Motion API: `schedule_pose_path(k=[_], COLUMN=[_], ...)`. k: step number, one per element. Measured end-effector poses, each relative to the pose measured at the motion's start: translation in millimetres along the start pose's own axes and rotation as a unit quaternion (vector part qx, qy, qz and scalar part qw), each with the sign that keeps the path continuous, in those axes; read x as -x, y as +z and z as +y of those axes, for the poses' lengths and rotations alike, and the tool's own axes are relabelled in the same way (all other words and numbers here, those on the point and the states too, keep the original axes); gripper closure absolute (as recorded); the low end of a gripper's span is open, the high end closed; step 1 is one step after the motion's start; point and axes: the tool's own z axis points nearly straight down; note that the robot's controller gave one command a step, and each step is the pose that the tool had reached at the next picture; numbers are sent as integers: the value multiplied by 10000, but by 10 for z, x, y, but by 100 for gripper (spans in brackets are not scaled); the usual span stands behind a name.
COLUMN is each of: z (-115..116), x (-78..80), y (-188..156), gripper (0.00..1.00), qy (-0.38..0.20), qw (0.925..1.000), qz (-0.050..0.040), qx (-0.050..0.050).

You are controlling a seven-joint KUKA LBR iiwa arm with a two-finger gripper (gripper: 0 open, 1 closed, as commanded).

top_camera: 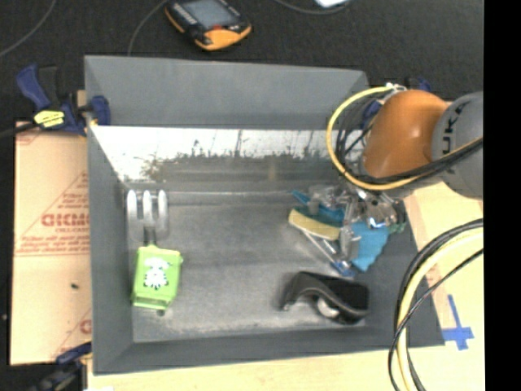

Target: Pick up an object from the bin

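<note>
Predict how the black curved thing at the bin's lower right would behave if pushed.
The black curved thing looks moulded and hard, so probably stiff. Its arched shape suggests it may rock or pivot rather than slide straight.

Carrier: grey metal bin (228, 251), floor bare across the middle.
Landmark: green block (155, 278) with a white figure, by the left wall.
Just behind the green block: silver looped piece (146, 210), meeting its edge.
Well right of it: black curved thing (326, 296), near the front wall.
Right and further back: blue pieces (370, 247) and cream strip (313, 225), heaped.
</note>
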Motion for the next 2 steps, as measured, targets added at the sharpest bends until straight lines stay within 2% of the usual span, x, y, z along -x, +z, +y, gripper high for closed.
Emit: schedule_pose_path(k=[1,2], z=[-1,51], x=[12,-147], y=[-29,-1404], gripper=[100,100], qy=[8,-43], qw=[10000,10000], qz=[-15,-71], qx=[1,-31])
